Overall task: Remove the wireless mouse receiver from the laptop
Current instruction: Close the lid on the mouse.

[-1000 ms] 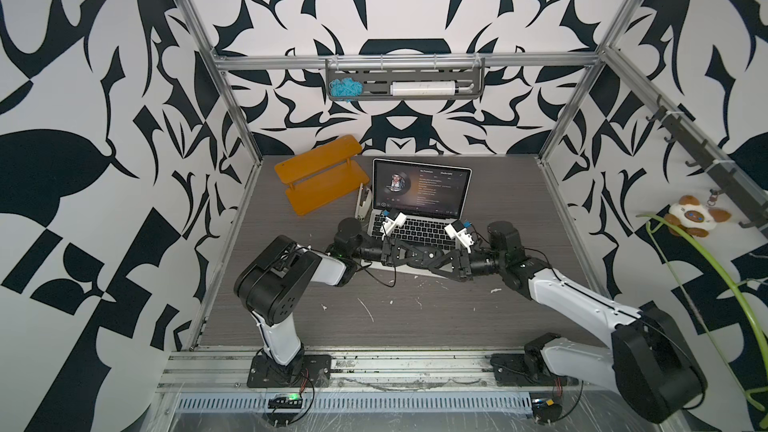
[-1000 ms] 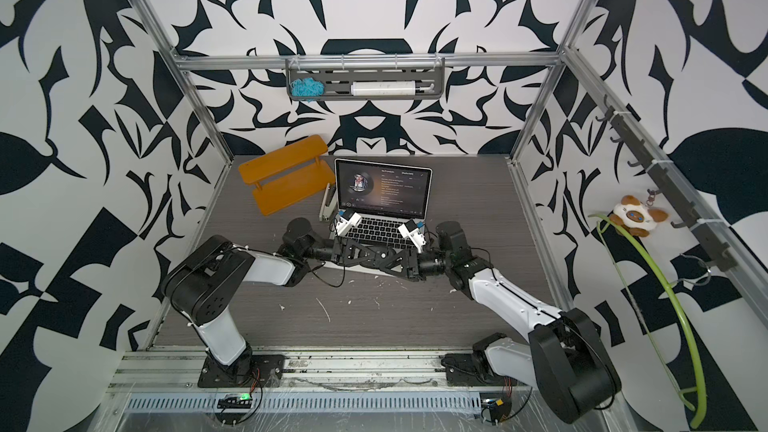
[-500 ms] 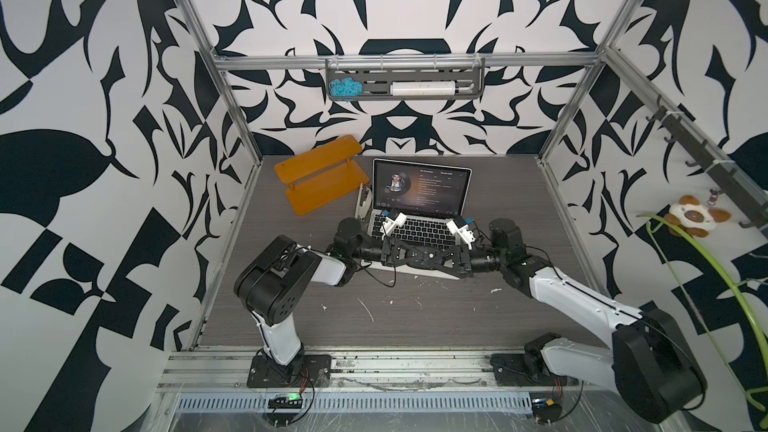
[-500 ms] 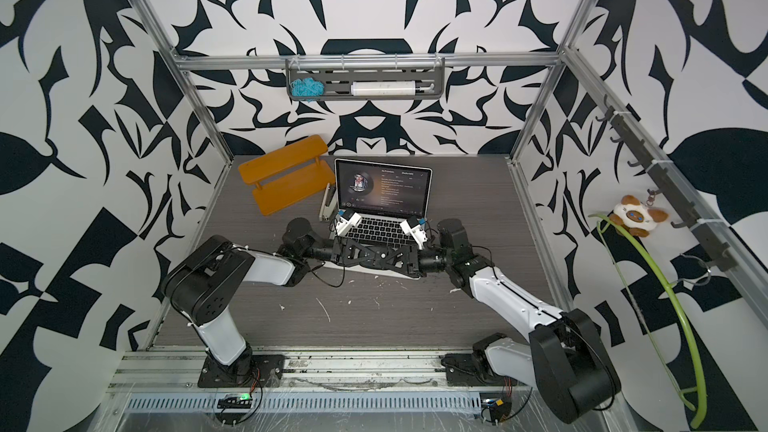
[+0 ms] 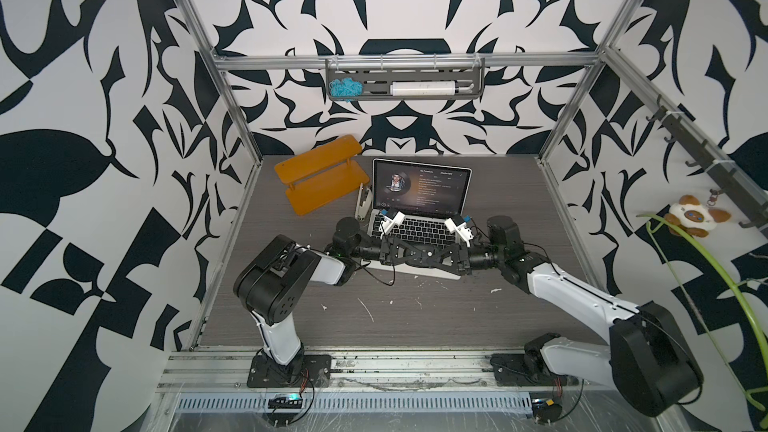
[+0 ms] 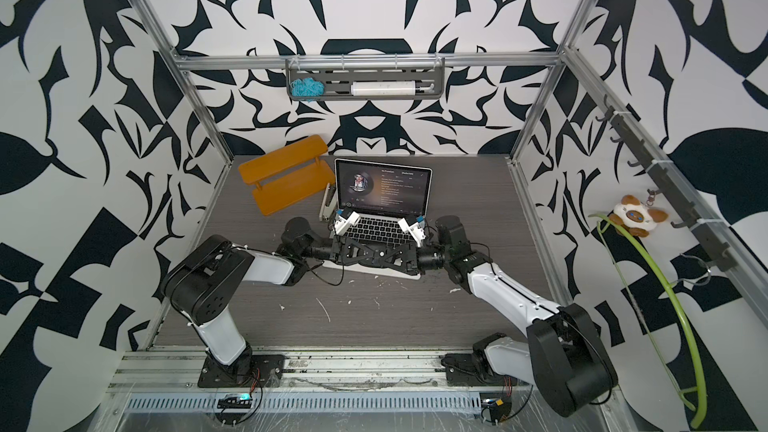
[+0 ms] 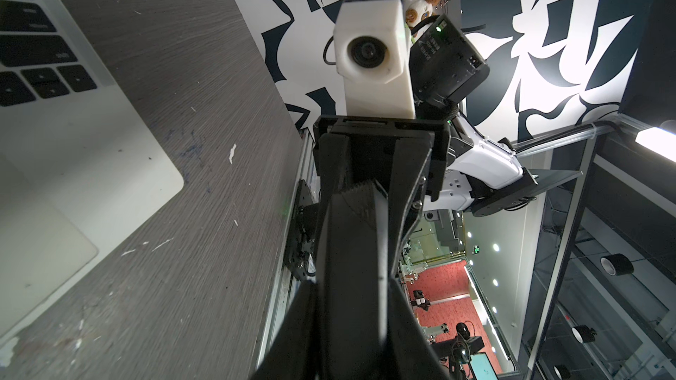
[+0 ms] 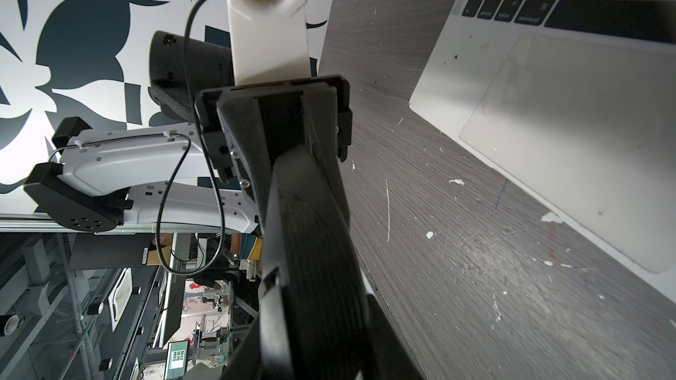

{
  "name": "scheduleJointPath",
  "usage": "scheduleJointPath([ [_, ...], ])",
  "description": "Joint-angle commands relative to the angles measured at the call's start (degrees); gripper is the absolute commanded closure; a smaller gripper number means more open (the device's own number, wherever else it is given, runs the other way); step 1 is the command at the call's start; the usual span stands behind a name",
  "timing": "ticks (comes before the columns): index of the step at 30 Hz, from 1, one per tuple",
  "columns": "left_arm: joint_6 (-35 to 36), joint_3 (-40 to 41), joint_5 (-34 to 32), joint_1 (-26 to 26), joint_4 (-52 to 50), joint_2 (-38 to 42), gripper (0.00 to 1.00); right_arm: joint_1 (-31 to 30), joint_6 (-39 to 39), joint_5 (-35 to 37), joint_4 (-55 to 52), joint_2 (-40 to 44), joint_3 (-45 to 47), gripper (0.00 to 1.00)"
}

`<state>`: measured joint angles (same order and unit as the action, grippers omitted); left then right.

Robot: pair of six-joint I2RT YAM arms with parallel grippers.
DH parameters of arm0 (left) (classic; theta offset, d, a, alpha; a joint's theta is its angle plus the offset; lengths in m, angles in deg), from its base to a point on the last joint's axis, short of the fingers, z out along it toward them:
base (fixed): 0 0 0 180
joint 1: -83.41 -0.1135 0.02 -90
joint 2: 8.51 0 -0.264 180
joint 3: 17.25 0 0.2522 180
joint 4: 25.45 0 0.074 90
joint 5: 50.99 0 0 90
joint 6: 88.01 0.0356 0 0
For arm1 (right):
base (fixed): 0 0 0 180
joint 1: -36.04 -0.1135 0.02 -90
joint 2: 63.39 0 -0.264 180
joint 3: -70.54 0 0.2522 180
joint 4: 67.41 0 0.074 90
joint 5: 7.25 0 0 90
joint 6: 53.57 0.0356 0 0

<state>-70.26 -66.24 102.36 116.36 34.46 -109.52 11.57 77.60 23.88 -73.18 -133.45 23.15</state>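
The silver laptop point(image 5: 419, 229) point(image 6: 381, 229) stands open at the middle back, its screen lit. Its palm rest also shows in the left wrist view point(image 7: 73, 148) and the right wrist view point(image 8: 567, 122). The wireless mouse receiver is hidden in every view. My left gripper point(image 5: 419, 252) point(image 6: 373, 253) point(image 7: 360, 199) and right gripper point(image 5: 425, 254) point(image 6: 379, 255) point(image 8: 292, 157) lie level, tip to tip, low over the laptop's front edge. The left fingers stand a little apart. How far apart the right jaws stand is hidden, and so is anything between the tips.
An orange plastic shelf piece point(image 5: 320, 178) lies at the back left. A white stapler-like object point(image 5: 363, 203) sits against the laptop's left side. A wall rack point(image 5: 405, 87) holds blue yarn and a white tube. White flecks dot the table in front.
My right gripper has barely moved, but its jaws have narrowed. The left arm and the laptop have stayed put.
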Motion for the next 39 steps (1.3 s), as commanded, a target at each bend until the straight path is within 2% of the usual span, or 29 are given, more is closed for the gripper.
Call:
scheduleJointPath([
  [1,-1.14,-1.28,1.59,0.78,2.80,0.22,0.96,-1.61,-3.99,7.01,-4.71,-1.82,-2.39,0.71],
  [7,-1.31,-1.35,1.25,1.68,3.19,0.33,0.98,-5.49,-6.50,13.41,-8.51,-5.25,-5.30,0.68],
  [13,-1.66,-1.02,1.25,1.94,3.65,0.81,0.98,-6.92,-6.63,18.69,-9.39,-6.44,-5.94,0.63],
  [20,-2.58,-0.80,1.08,2.12,5.00,0.90,0.98,-8.08,-6.15,21.78,-8.38,-7.68,-5.92,0.55],
  [23,-2.02,-0.15,0.82,2.04,4.74,1.14,0.98,-8.06,-5.81,20.69,-7.25,-7.96,-5.53,0.50],
  [28,1.09,1.34,1.16,1.30,1.57,0.92,0.98,-6.25,-2.08,13.92,0.23,-4.01,-2.94,0.38],
  [34,1.20,2.26,1.60,0.00,2.80,-1.26,0.98,0.55,5.35,4.81,10.02,2.21,1.46,0.35],
  [39,0.19,1.92,1.68,-0.03,4.62,-2.24,0.98,1.40,8.68,3.07,13.44,2.60,2.50,0.35],
])
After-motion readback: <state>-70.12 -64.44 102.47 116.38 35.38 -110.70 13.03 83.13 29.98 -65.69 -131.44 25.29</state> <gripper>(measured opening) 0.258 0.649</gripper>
